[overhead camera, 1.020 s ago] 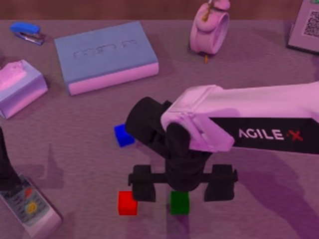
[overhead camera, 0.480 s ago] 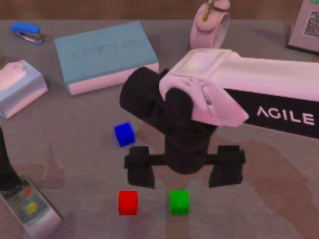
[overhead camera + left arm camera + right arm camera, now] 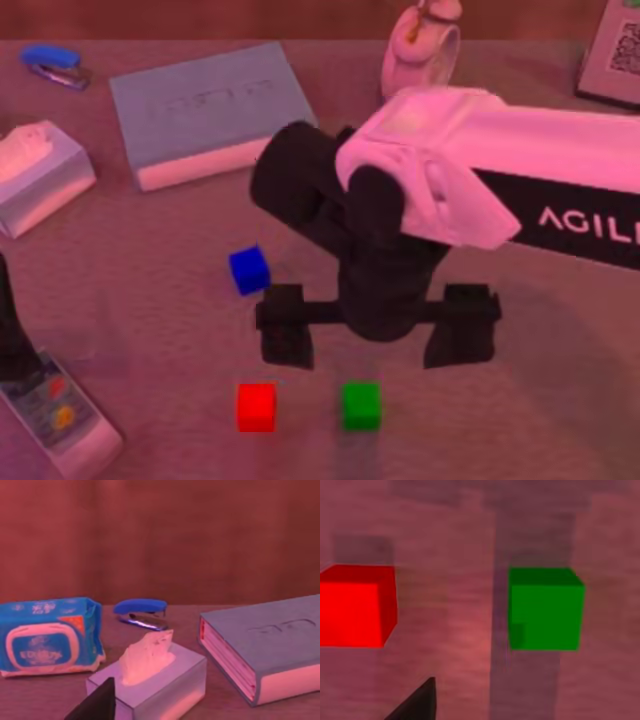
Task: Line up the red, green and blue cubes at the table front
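Observation:
The red cube (image 3: 256,407) and the green cube (image 3: 361,406) sit side by side near the front of the table (image 3: 560,400), a small gap apart. Farther back and slightly left lies the blue cube (image 3: 249,270), right beside the near finger of my right gripper (image 3: 372,340). That gripper hangs open and empty above the table, just behind the two front cubes. The right wrist view looks down on the red cube (image 3: 355,607) and green cube (image 3: 545,610). My left arm (image 3: 8,320) is parked at the left edge, its gripper open, with one finger (image 3: 97,705) showing.
A blue-grey book (image 3: 205,110) lies at the back left, with a tissue box (image 3: 40,175) and a blue stapler (image 3: 55,65) farther left. A pink alarm clock (image 3: 420,55) and a QR card (image 3: 612,50) stand at the back. A remote (image 3: 60,420) lies front left. A wipes pack (image 3: 47,635) is in the left wrist view.
My right gripper has lifted up and drawn back from the green cube, which stays on the table beside the red one. The blue cube and left arm have not moved.

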